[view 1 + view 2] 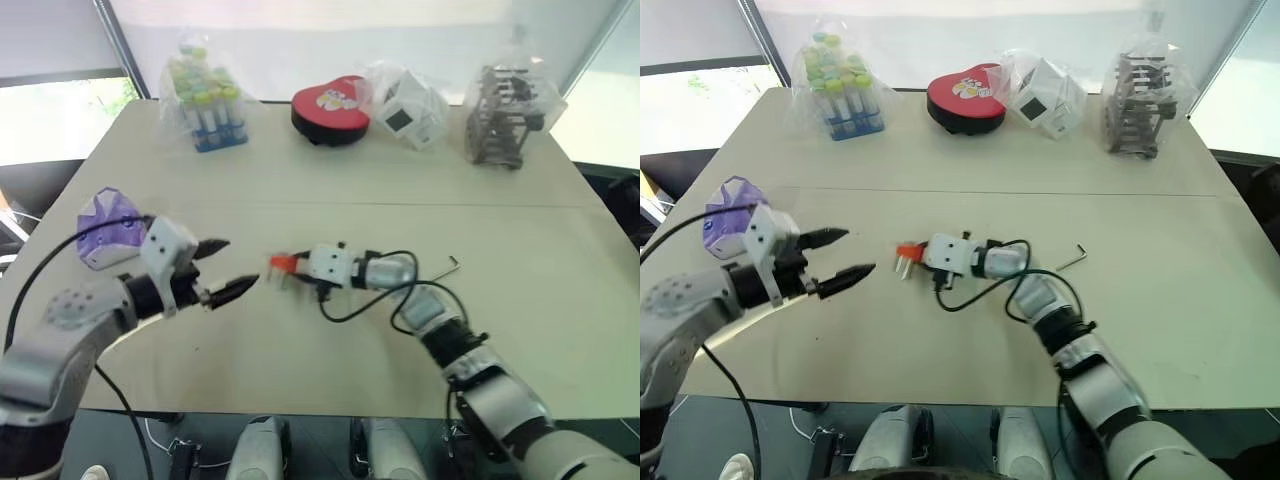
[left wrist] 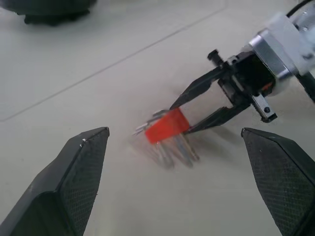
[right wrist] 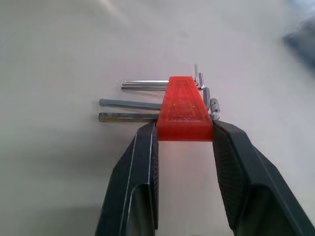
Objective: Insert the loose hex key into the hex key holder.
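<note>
So the right gripper (image 3: 184, 132) is clamped on the wide end of the hex key holder (image 3: 184, 110), one finger on each side, with the keys poking out sideways over the table (image 1: 330, 370). The left gripper (image 1: 225, 268) hangs just beside it, jaws wide apart and empty. The loose hex key (image 1: 452, 265) lies flat on the table, off past the right arm.
</note>
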